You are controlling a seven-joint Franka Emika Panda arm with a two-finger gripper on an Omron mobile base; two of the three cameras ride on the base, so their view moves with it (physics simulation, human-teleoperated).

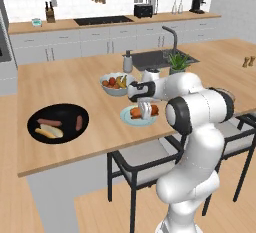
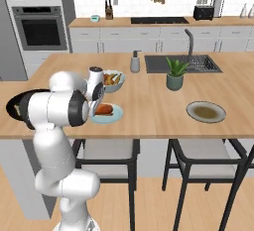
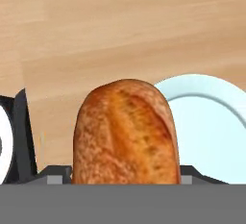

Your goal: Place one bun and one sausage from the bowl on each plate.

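A: Item one, the island counter [image 1: 75, 84] (pale wood)?
B: We log the black bowl [image 1: 58, 123] at its left, the blue plate [image 2: 110, 116] mid-front, the olive plate [image 2: 206, 111] right.
A: The gripper [image 1: 145, 109]?
B: Above the blue plate, clasping a bun [image 3: 126, 131].

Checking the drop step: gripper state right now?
Gripper: closed on the bun, over the light blue plate.

- The arm [image 1: 195, 112] is folded forward with its wrist bent down.
- The gripper [image 1: 145, 110] points downward, a bun [image 3: 126, 131] between its fingertips.
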